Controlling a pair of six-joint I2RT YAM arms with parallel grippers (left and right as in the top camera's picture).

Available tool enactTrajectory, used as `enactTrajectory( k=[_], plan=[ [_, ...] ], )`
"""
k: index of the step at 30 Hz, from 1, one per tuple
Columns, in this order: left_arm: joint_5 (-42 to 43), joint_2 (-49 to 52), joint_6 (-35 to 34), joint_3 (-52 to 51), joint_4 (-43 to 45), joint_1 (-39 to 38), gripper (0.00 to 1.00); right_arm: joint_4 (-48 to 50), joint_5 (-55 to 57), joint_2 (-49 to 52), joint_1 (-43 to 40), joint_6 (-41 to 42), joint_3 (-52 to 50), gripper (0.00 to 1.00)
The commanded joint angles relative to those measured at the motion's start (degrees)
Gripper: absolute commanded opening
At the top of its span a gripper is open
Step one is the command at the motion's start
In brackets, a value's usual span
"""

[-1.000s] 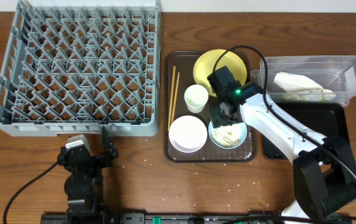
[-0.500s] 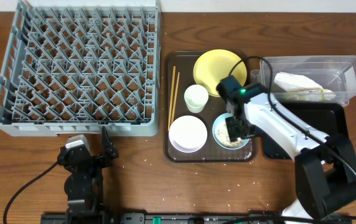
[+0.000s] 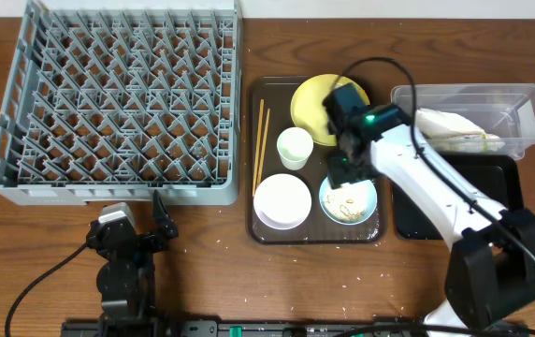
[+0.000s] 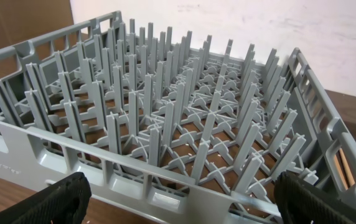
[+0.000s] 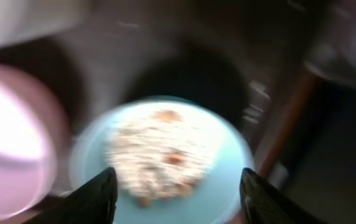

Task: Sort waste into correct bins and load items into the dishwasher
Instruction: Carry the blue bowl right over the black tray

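ovhd: bright, even | L wrist: sharp | R wrist: dim, heavy motion blur

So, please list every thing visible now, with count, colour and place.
dish rack: 1, grey, left on the table
serving tray: 1, dark brown, right of the rack
chopsticks: 2, wooden, tray's left edge
plate: 1, yellow, tray's far side
cup: 1, white, before the plate
white bowl: 1, white, tray's near left
blue bowl: 1, light blue, tray's near right, holds whitish food scraps
tub: 1, clear, far right, holds white napkin
black tray: 1, black, before the tub
left tool: 1, black, open, facing the rack
right tool: 1, black, open, above the blue bowl
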Motion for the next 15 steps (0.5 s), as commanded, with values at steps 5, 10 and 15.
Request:
enactTrajectory(
  k=[5, 10, 15],
  plan=[
    [-0.3, -0.3, -0.1, -1.4, -0.9, 0.2, 0.95, 1.5, -5.7, -0.2, 8.4, -13.2, -3.6, 0.59],
    [-0.3, -0.3, -0.1, -1.4, -0.9, 0.2, 0.95, 4.7, -4.8, -0.2, 9.8, -13.2, -10.0, 0.47],
    [-0.3, -0.3, -0.1, -1.4, -0.9, 0.2, 0.95, 7.8, -4.4, -0.2, 9.7, -13.2, -15.3, 0.41]
  ],
)
